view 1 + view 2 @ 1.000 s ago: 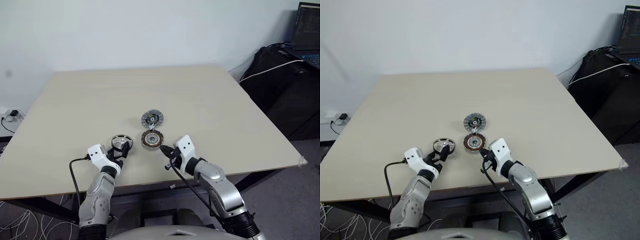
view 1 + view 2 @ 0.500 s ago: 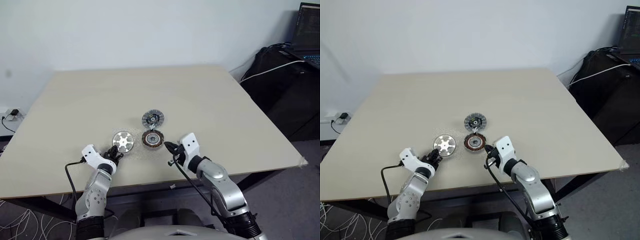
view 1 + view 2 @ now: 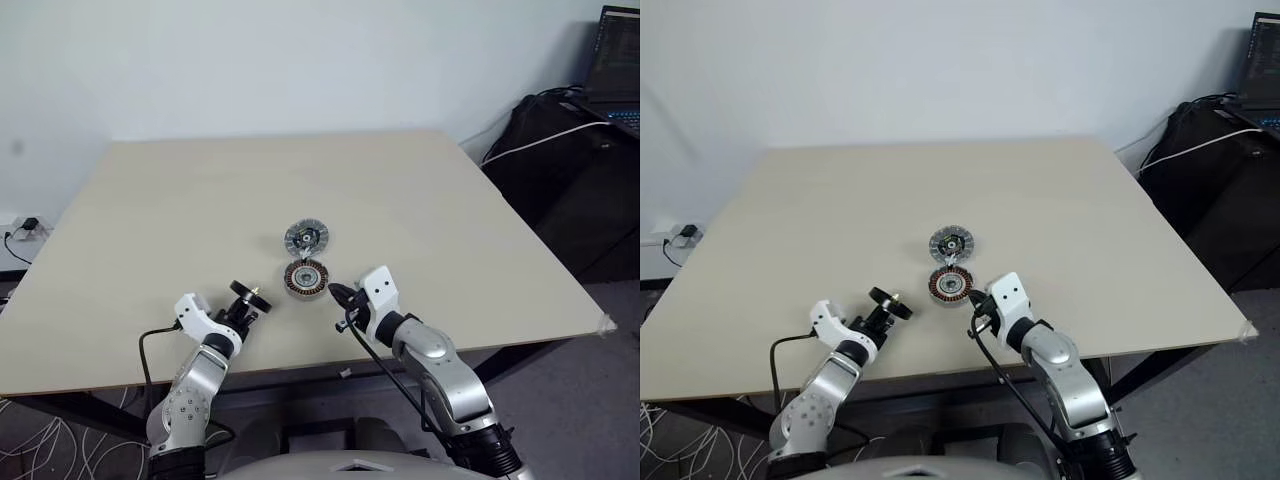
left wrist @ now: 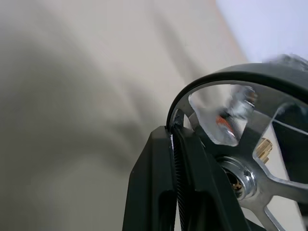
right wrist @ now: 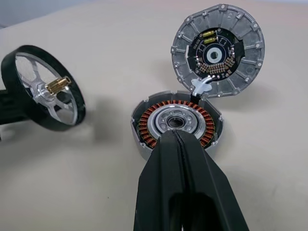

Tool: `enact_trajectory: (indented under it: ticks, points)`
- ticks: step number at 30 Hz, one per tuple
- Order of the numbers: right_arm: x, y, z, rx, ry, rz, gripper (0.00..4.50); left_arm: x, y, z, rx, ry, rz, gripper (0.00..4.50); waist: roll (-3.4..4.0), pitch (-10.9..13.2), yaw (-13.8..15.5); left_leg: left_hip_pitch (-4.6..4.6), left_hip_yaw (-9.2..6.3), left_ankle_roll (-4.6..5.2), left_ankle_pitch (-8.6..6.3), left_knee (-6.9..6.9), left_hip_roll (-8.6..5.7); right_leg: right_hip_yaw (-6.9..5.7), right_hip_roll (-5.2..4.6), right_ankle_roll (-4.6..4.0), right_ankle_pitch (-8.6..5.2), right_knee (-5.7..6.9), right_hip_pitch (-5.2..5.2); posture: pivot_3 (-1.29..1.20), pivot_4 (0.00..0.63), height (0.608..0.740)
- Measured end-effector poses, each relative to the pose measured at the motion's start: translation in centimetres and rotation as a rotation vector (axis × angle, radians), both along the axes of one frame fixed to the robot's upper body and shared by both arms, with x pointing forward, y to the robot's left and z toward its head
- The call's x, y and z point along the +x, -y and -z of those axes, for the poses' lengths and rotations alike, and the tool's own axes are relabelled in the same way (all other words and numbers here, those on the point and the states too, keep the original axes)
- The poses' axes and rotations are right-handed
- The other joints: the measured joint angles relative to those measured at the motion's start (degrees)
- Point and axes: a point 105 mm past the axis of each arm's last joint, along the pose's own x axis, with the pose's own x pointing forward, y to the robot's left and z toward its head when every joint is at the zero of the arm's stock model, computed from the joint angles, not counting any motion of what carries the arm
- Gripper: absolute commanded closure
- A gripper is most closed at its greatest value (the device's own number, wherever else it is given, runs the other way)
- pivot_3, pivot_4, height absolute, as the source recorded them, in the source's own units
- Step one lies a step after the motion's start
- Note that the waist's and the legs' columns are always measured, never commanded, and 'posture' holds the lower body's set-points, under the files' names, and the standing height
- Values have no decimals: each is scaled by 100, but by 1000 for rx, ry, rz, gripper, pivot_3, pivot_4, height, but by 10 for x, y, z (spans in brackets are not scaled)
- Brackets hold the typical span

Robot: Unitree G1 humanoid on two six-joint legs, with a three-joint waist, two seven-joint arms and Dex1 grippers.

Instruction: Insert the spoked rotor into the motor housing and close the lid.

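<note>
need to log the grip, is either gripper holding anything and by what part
The left gripper holds the spoked rotor by its dark rim; the right gripper is shut on nothing.

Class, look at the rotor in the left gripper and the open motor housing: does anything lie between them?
Nothing visible: bare table separates the spoked rotor from the motor housing. The lid is open; the right gripper sits beside it.

The closed right claw (image 5: pixel 179 144) points at the motor housing (image 5: pixel 177 123), lid (image 5: pixel 217 50) open.
</note>
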Motion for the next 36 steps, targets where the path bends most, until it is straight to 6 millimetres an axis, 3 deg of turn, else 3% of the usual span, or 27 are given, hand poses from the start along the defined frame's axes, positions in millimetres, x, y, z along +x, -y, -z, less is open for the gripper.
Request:
enact_trajectory:
  ticks: [7,16,21,28,36]
  points:
    - [-1,0,1,2,-3,2,4500,20,38,-21,90,-14,150,4478,-1,1,20,2,-1,5,6,5,-2,1,3,3,3,2,6,0,0,740]
    - [0,0,0,1,-2,10,4500,44,59,-46,215,19,227,4478,-1,0,7,1,-1,7,10,3,-2,5,6,-16,15,3,11,0,0,740]
    - [0,0,0,3,2,15,4500,51,57,-43,274,-27,207,4478,-1,0,10,1,-1,6,12,4,-4,6,6,-1,8,3,11,0,0,740]
    - [0,0,-1,4,3,18,4500,50,50,-24,325,-119,186,4478,-1,0,18,1,-1,6,12,4,-4,7,7,-7,12,2,10,0,0,740]
    - [1,0,-1,6,5,17,4500,54,55,-18,329,-139,204,4478,-2,0,28,1,-1,6,13,4,-5,7,7,-4,12,3,12,0,0,740]
